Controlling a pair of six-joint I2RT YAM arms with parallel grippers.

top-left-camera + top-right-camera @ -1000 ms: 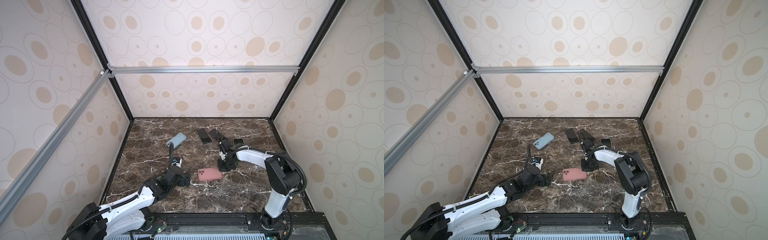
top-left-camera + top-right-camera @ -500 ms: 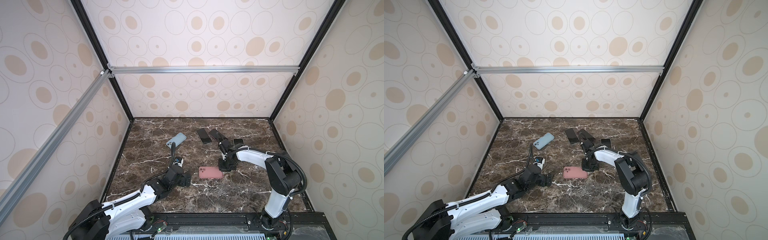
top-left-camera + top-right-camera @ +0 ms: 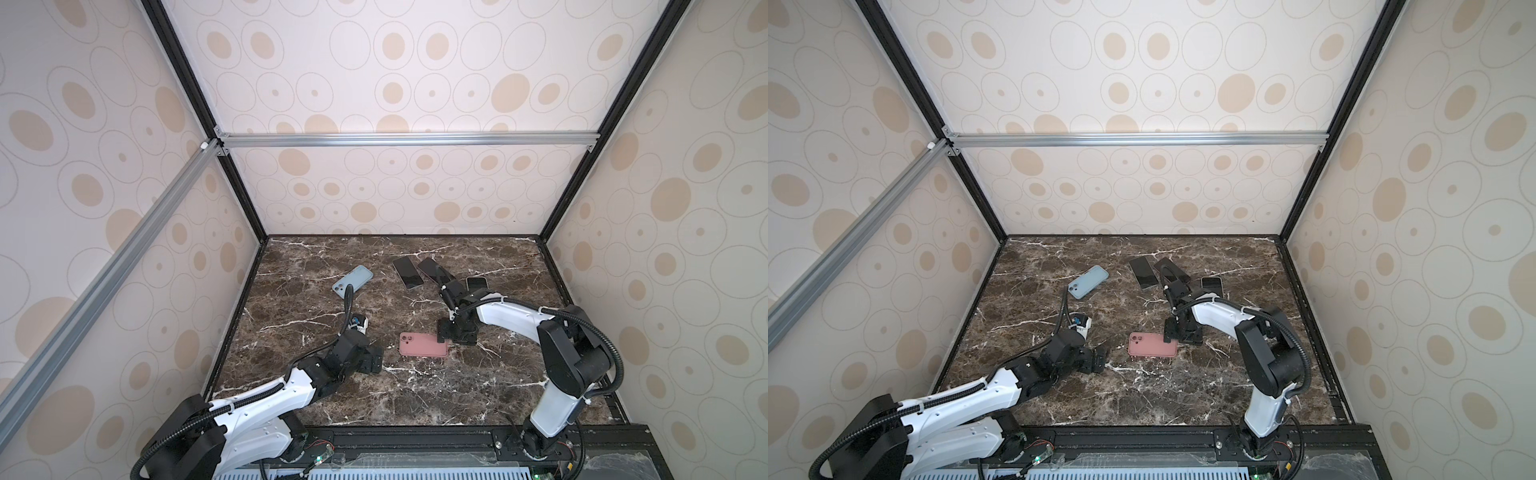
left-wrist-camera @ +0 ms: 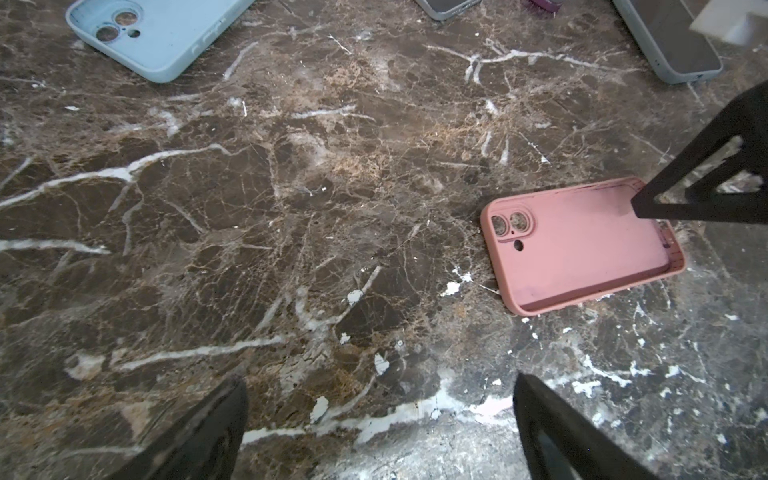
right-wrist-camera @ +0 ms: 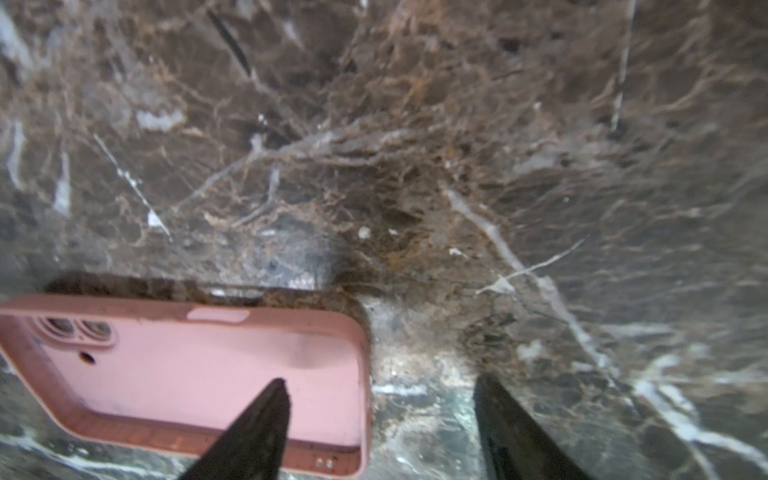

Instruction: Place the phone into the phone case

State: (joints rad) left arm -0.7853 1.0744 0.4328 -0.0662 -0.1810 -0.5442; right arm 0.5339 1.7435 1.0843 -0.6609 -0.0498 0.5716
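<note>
A pink phone case (image 3: 422, 344) (image 3: 1152, 344) lies hollow side up on the marble table, empty inside, in both top views. My right gripper (image 3: 451, 332) (image 5: 380, 378) is open and straddles the case's end wall. One finger (image 5: 257, 424) sits inside the pink case (image 5: 199, 365) and the other stands outside on the table. Three dark phones (image 3: 408, 272) (image 3: 1143, 272) lie screen up at the back, behind the right arm. My left gripper (image 3: 376, 359) (image 4: 378, 378) is open and empty, low over the table left of the pink case (image 4: 582, 245).
A light blue case (image 3: 352, 281) (image 4: 158, 33) lies at the back left. The enclosure walls and black frame posts (image 3: 552, 224) ring the table. Bare marble (image 3: 415, 399) stretches toward the front edge.
My right gripper has gone from shut to open at the pink case's end. The case has stayed almost in place. The left arm has barely moved.
</note>
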